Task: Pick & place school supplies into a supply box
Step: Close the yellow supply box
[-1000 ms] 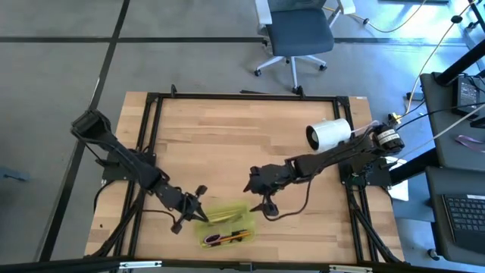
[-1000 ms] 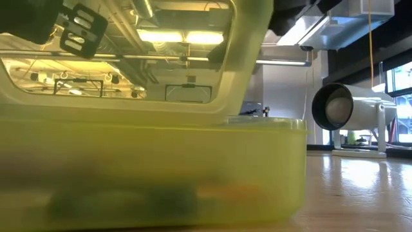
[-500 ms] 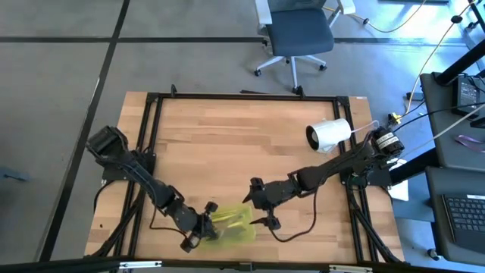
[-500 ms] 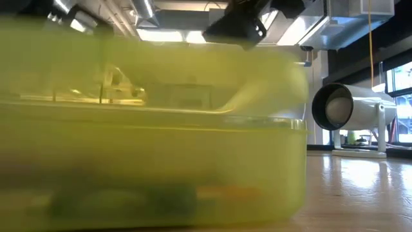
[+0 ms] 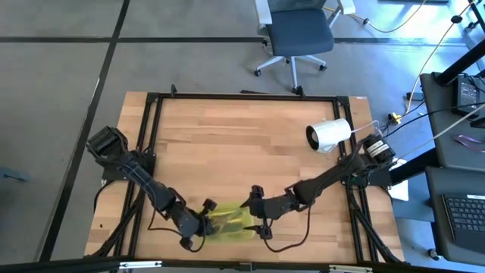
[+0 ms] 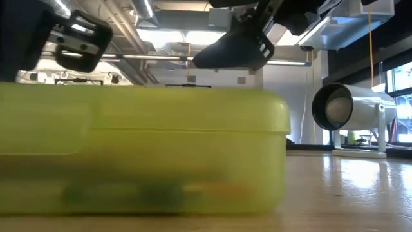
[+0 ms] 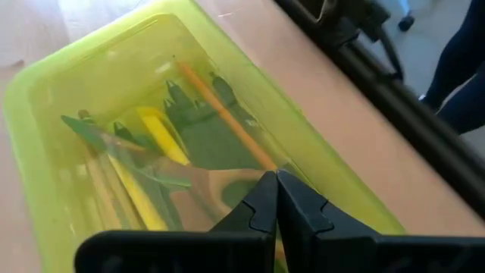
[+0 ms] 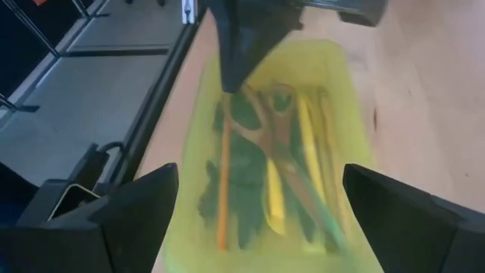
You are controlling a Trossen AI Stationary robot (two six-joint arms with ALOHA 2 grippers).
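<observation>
Supply box: the translucent yellow-green supply box (image 5: 229, 223) lies at the lower middle of the high view, near the front edge of the wooden surface (image 5: 227, 152); in the low view it fills the left and centre of the frame with its lid down on the base (image 6: 141, 151).
School supplies: inside the box, seen through the lid; an orange pencil (image 7: 227, 117), yellow pens (image 7: 163, 136) and scissors (image 8: 276, 144) lie lengthwise side by side, with further thin pieces too blurred to name.
Left tool: the left tool (image 5: 203, 221) is at the box's left end in the high view; its fingers are pressed together, tips meeting, right over the lid (image 7: 274, 199); holding nothing.
Right tool: the right tool (image 5: 260, 218) is at the box's right end in the high view; its fingers (image 8: 136, 208) stand wide apart above the box, holding nothing.
White cylinder: a white cylinder (image 5: 329, 134) lies on its side at the upper right of the surface, well apart from the box.
Office chair: an office chair (image 5: 298, 34) stands on the floor beyond the surface, top centre of the high view.
</observation>
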